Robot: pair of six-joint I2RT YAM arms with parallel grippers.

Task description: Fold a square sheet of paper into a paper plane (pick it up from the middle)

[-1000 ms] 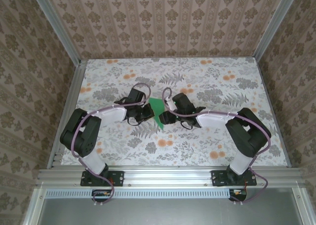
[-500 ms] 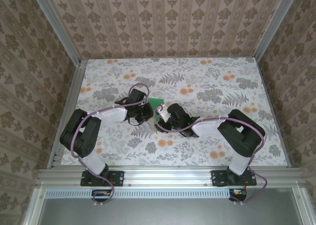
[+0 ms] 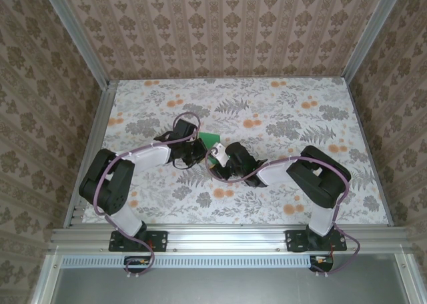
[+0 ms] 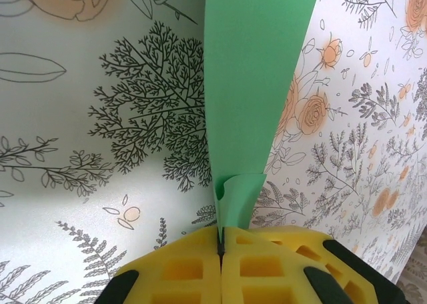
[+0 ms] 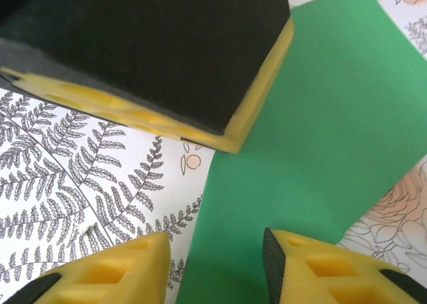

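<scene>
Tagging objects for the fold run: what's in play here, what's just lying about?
In play: green paper sheet, pinched in the shut left gripper; right gripper, open, close by.
Not in play: floral tabletop, patterned walls, aluminium frame.

The left arm (image 3: 143, 156) and right arm (image 3: 275, 173) have black joints, white shells and purple cables (image 3: 189, 115). Their jaws wear yellow foam pads (image 4: 187, 271) with square pockets.
</scene>
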